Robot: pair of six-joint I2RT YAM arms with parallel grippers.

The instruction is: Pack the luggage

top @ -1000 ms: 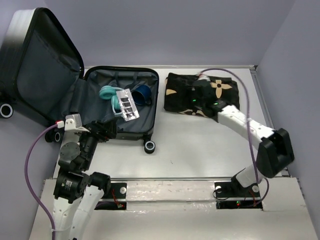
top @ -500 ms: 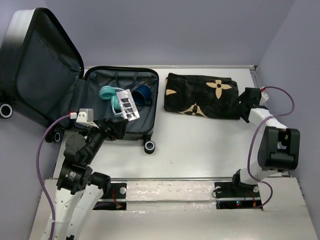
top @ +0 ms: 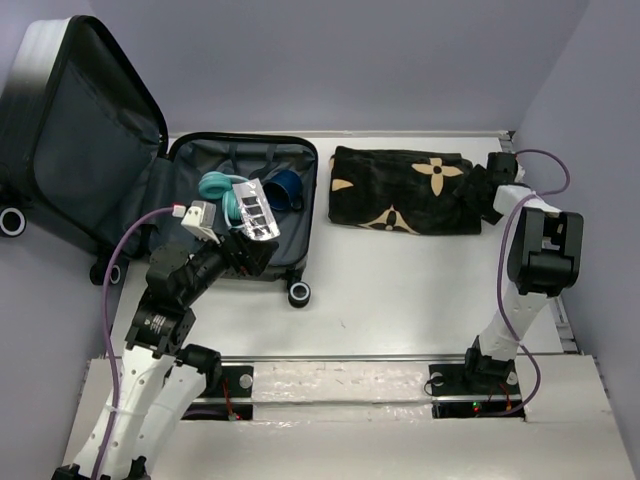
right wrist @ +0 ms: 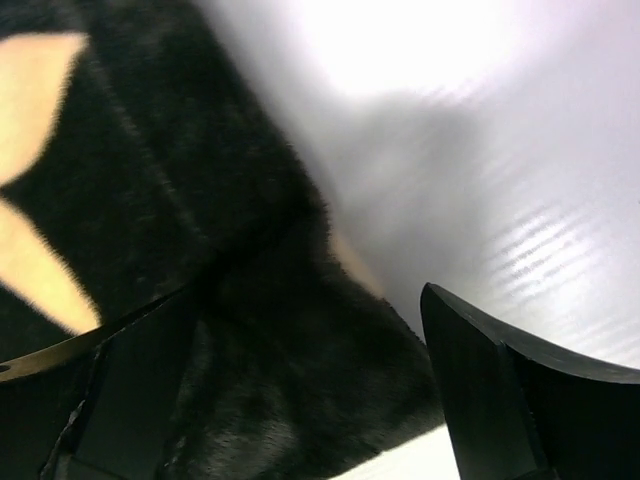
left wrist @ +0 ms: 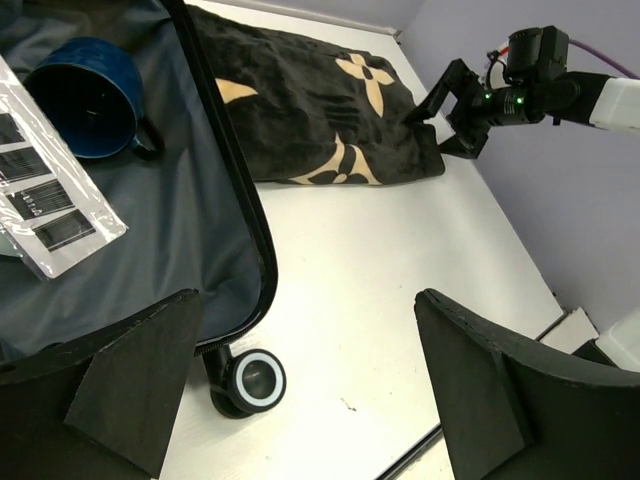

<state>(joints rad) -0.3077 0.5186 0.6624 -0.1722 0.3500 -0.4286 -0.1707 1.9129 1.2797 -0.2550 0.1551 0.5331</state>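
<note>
The luggage [top: 190, 165] lay open at the table's [top: 400, 290] left side, lid propped back, with a blue mug [top: 285, 188] and a clear packet [top: 255, 210] on its lining. The left end effector [left wrist: 310, 380] hovered over its near rim, spread wide and empty. The right end effector [top: 480, 190] was parted around the folded blanket's [top: 400, 190] right corner, not clamping it.
</note>
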